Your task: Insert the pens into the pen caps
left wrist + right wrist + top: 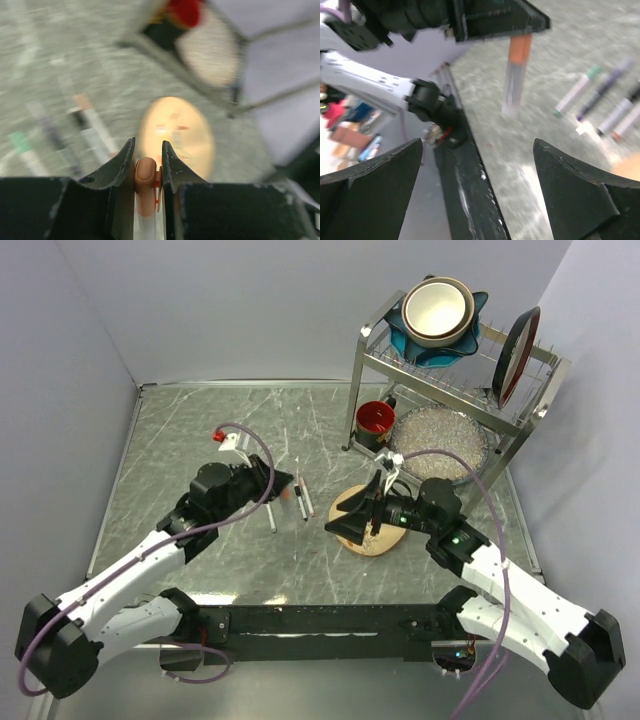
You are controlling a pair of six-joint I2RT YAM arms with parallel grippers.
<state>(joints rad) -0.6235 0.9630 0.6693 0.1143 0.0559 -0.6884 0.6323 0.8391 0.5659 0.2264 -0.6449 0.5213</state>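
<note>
- Left gripper (148,146) clenches 1 pen (146,186) (orange cap (520,47) apparently seated), lower centre.
- Right gripper (477,145), lower frame, stands released, empty.
- Other pens (602,100), upper right, probably already capped.

Pens (303,502) lie near the wooden disc (372,544).

- Left arm (120,585) and right arm (520,595) — white shells, black joints, bulky black shoulder housings.
- A purple cable (270,470) loops over the left arm; a second purple cable (440,451) arcs over the right.
- Left gripper (148,141): dark wedge fingers with scuffed edges.
- Right gripper (477,145): broad black triangular fingers.
- Black base rail (330,620) — joins both arms.
- Small green light (457,537) on the right forearm.
</note>
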